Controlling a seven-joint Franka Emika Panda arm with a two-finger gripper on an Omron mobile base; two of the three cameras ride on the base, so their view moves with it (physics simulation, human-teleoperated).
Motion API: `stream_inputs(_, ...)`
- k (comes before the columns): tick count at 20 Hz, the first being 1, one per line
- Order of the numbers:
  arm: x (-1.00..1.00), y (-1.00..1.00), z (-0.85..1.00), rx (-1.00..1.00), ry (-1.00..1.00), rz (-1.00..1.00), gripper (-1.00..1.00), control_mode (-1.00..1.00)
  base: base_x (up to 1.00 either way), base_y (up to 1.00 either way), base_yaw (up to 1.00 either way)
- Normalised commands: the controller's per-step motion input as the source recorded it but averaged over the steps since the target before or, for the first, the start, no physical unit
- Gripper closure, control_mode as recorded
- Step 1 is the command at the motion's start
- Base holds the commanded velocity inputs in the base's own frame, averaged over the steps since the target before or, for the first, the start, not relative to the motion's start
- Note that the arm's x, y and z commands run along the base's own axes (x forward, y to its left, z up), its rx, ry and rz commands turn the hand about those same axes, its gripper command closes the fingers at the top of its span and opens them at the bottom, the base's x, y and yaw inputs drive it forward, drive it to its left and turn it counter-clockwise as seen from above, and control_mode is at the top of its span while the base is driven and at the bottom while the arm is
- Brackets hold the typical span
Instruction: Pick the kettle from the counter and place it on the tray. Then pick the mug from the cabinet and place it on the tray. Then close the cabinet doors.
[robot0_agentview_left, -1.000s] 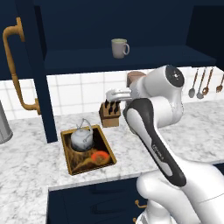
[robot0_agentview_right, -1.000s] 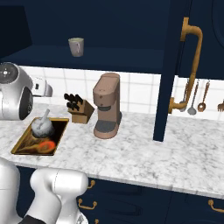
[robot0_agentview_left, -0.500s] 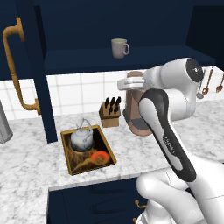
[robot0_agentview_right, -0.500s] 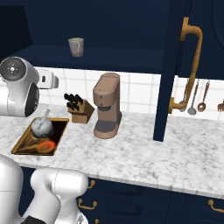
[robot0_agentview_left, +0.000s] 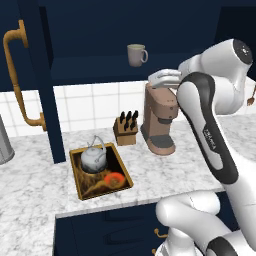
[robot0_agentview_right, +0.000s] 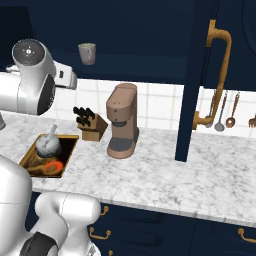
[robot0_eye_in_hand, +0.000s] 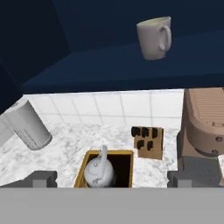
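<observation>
Your next reach is up and forward: the mug (robot0_eye_in_hand: 154, 37) stands on the cabinet shelf (robot0_agentview_left: 100, 70), higher than the gripper (robot0_agentview_left: 165, 77) and ahead of it, a little off to the arm's left in the left base view. In the hand view it sits near the top, right of centre, upright, its handle turned to that picture's right. The claw is spread wide with nothing between its tips, hanging short of the coffee machine (robot0_agentview_left: 159, 117) and to its left, just under the level of the shelf edge.

The kettle (robot0_agentview_left: 94, 157) already rests inside the tray (robot0_agentview_left: 122, 170) on the counter (robot0_agentview_right: 150, 175), near the tray's back end, with the orange-red picture showing in front of it. So that first part looks done, and you are on the mug.

What stands in your way is mostly the shelf's front lip: you need to rise clear of it before going in. The coffee machine is ahead of the hand and to its right, and the knife block (robot0_agentview_left: 125, 130) stands between it and the tray; both matter on the way back down. The left cabinet door (robot0_agentview_left: 45, 80) and the right cabinet door (robot0_agentview_right: 192, 75) stand open to either side, well apart from the mug. How deep on the shelf the mug sits you can't tell well from these angles.
</observation>
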Motion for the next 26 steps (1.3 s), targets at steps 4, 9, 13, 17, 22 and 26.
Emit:
stream_inputs(4,0.0,-0.34,0.28,-0.06,-0.05,0.18,-1.0,-1.0,0.0,0.0,0.0)
stream_inputs(9,0.07,-0.25,0.16,-0.12,-0.04,0.0,-1.0,-1.0,0.0,0.0,0.0)
stream_inputs(13,0.26,-0.16,0.05,-0.15,-0.02,0.0,-1.0,-1.0,0.0,0.0,0.0)
stream_inputs(17,0.35,-0.17,0.0,-0.05,-0.11,0.0,-1.0,-1.0,0.0,0.0,0.0)
stream_inputs(22,0.43,-0.13,0.05,0.0,-0.02,0.0,-1.0,-1.0,0.0,0.0,0.0)
stream_inputs(26,0.33,0.0,0.0,0.01,-0.07,0.0,-1.0,-1.0,0.0,0.0,0.0)
